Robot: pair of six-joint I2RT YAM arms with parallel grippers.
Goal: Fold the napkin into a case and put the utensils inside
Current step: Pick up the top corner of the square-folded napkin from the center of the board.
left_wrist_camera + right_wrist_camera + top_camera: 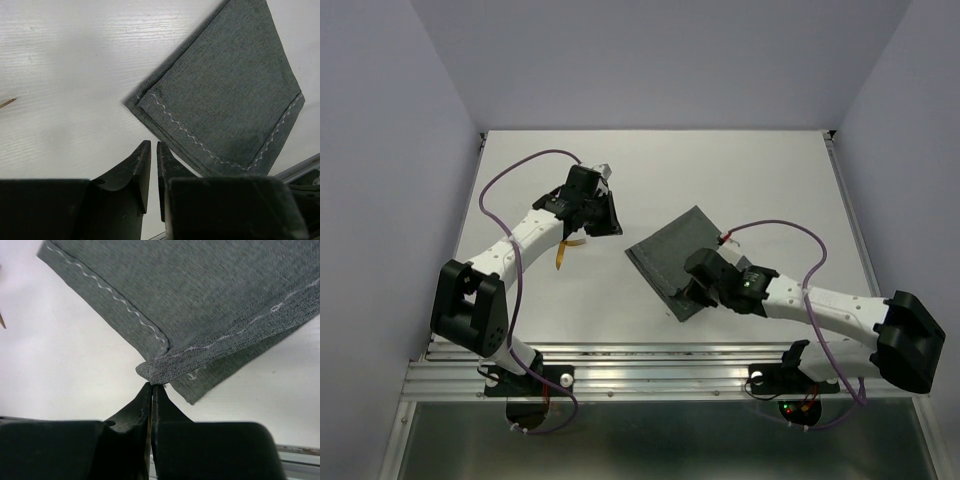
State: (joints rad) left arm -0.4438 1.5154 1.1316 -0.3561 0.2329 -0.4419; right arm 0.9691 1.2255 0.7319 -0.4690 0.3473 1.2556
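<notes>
Looking at the top view: white table, both arms reaching in from the near edge

Napkin lies flat around mid-table, slightly right of centre, turned like a diamond. It's doubled over: the left wrist view shows two layers offset along one edge, with a pale zigzag stitch line running along the hem. No tube or pouch shape, just a flat folded rectangle

Right gripper is down at the napkin's near corner, the one pointing toward the arm bases. Jaws clenched tight, no gap visible between the fingers. The very tip of the cloth corner is bunched up right at the fingertips, so it reads as a pinch on that corner. The lower layer shows beneath and to the right of the pinched tip, flat on the table

Left gripper sits left of the napkin, apart from the cloth, looking toward its left corner. Jaws barely ajar, a narrow slit between the fingers, nothing in it, not touching anything

Two gold utensils lie on the table under the left forearm, well left of the napkin and outside it. Only a thin tip shows at the left edge of both wrist views. Can't tell which pieces of cutlery they are
</notes>
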